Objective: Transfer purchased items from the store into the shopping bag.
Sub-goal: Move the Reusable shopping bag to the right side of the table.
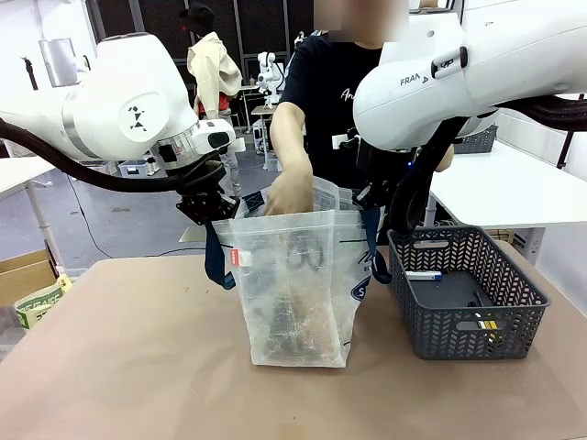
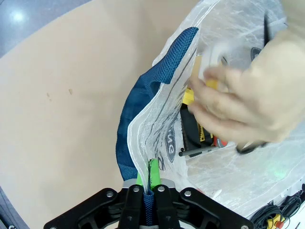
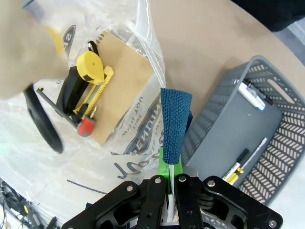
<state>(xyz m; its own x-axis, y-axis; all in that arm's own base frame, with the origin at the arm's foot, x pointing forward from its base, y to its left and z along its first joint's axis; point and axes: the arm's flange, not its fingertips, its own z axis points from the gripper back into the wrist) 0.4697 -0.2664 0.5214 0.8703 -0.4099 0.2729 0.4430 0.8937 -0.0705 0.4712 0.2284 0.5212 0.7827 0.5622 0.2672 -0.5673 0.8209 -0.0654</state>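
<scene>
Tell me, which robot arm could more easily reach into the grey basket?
Right, probably: the right gripper holds the shopping bag beside the basket; the left gripper is at the bag's far side. Both are clamped on handles, though.

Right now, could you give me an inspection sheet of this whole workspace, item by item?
Surface: brown table, smooth.
Job's things: shopping bag upright, mouth open; person's hand reaching in; yellow tape measure and brown notebook inside.
Clutter: grey basket right of the bag, pens inside.
Pincers: left pincer and right pincer each shut on a navy handle.
Cables: black hoses along both arms.
Surroundings: white table behind the basket.
</scene>
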